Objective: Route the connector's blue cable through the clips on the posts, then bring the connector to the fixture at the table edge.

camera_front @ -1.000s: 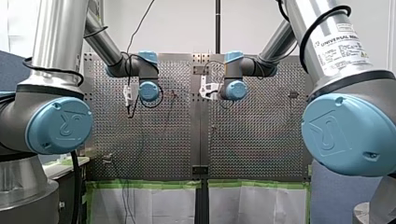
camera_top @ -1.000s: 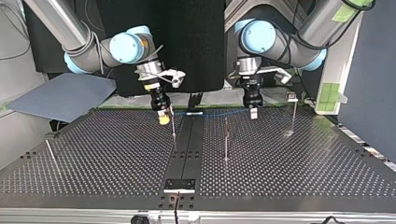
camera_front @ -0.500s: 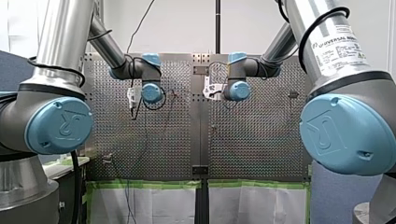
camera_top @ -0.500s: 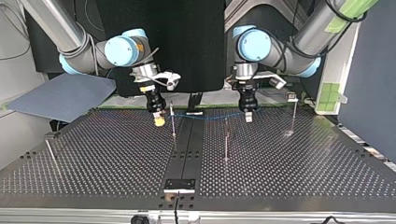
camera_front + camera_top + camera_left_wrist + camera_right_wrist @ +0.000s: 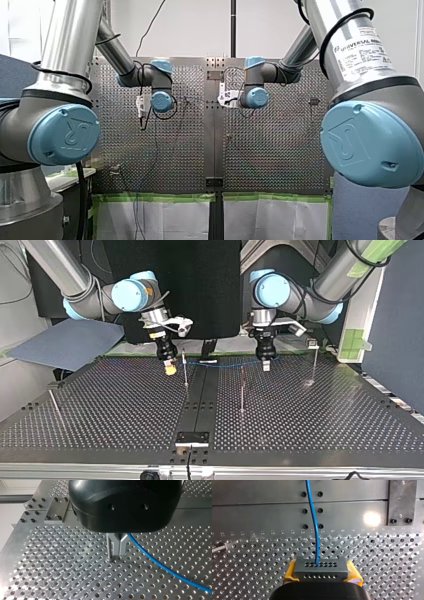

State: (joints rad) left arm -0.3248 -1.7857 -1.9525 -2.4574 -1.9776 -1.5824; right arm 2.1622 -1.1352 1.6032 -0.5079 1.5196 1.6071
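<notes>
My right gripper (image 5: 322, 573) is shut on the grey connector (image 5: 321, 566), with a yellow pad on either side. The blue cable (image 5: 313, 522) runs out of the connector's perforated face. In the top view this gripper (image 5: 170, 369) hangs well above the table, beside a thin post (image 5: 184, 367). From there the blue cable (image 5: 225, 364) spans across to my left gripper (image 5: 266, 365). Its metal fingers (image 5: 117, 553) are shut on the cable (image 5: 160, 566), up near a post's top.
Further posts stand on the perforated table: one in the middle (image 5: 242, 390), one at the top view's right (image 5: 315, 362), and a leaning one at its left (image 5: 54, 402). A small fixture (image 5: 192, 438) sits at the near table edge on the dark centre strip.
Both grippers have shifted slightly toward the top view's left over the last second, carrying connector and cable. Over the last half second they have hardly moved.
</notes>
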